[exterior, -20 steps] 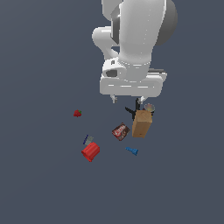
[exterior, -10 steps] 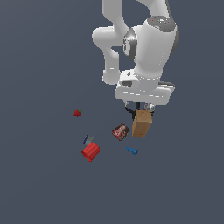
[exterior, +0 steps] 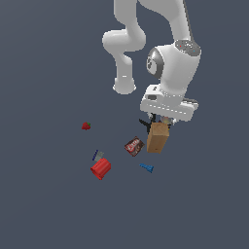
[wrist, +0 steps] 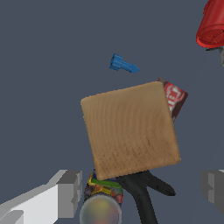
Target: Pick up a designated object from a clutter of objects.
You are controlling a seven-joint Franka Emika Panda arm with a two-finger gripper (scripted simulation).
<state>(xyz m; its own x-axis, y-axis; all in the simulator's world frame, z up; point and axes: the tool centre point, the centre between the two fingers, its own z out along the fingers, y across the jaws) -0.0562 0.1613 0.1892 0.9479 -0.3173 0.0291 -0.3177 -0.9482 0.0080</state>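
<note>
The designated can [wrist: 103, 197] has a colourful label and a pale round top. It stands right behind the brown box [wrist: 130, 129], next to the black clamp-like tool [wrist: 146, 192]. My gripper [wrist: 142, 190] is open and empty. One finger [wrist: 70, 192] is beside the can and the other finger [wrist: 214, 186] is far off to the other side. In the exterior view my gripper [exterior: 165, 119] hovers just above the brown box [exterior: 158, 137], and the can's top shows just below my hand.
The dark red packet [exterior: 133, 146] leans by the box, and it also shows in the wrist view [wrist: 175, 97]. A blue piece [exterior: 146, 168] lies right of centre in the exterior view; the red cup [exterior: 100, 168], a small blue piece [exterior: 96, 155] and the strawberry [exterior: 86, 126] lie on the exterior view's left.
My arm has swung toward the exterior view's right and lowered, so the hand now sits over the box and can. The objects have not moved.
</note>
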